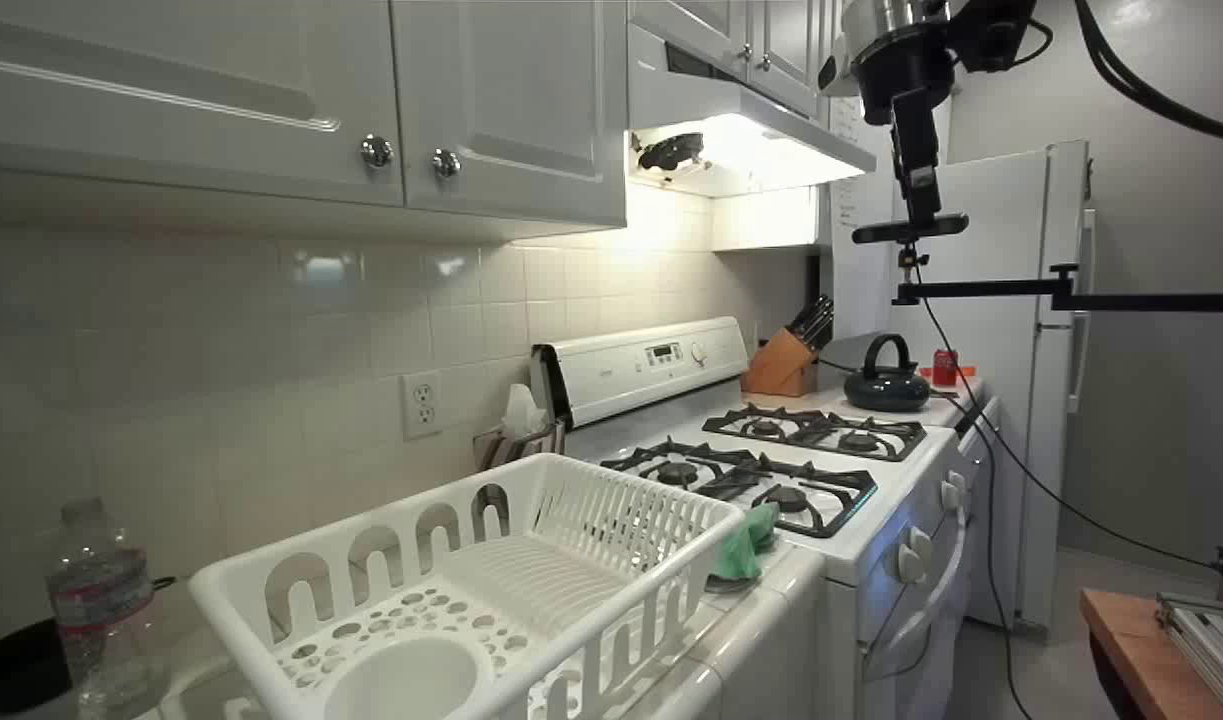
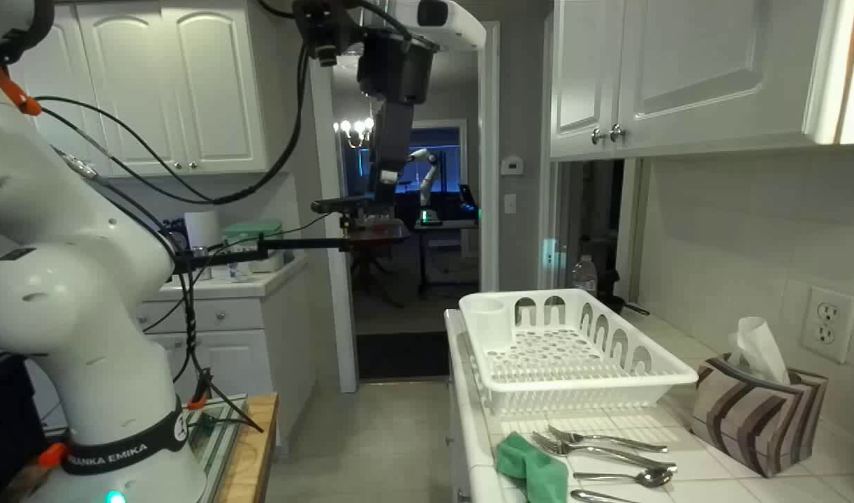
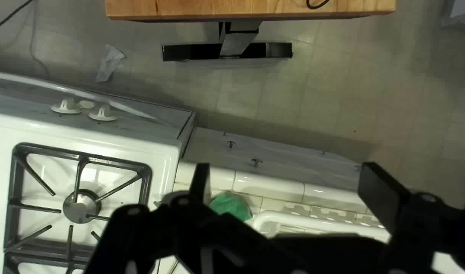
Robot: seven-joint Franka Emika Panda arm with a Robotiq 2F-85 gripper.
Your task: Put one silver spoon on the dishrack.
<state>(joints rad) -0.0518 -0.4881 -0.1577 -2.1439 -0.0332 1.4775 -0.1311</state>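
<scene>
Can see a dark kettle [image 1: 886, 389] near a wooden knife block [image 1: 779, 363] and a red can [image 1: 944, 368] beyond the stove [image 1: 621, 372], a striped tissue box [image 2: 756, 418] near a wall outlet [image 2: 827, 325], and a green cloth [image 2: 533, 467] beside two forks [image 2: 622, 456].

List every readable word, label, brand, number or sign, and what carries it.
"RANKA EMIKA": black band around the white robot arm's base; letter before R unclear.
Markings too small or blurred:
round white emblem on that band
label on clear plastic bottle
white stove control panel
red cylindrical can
apparent writing beside the white refrigerator
</scene>
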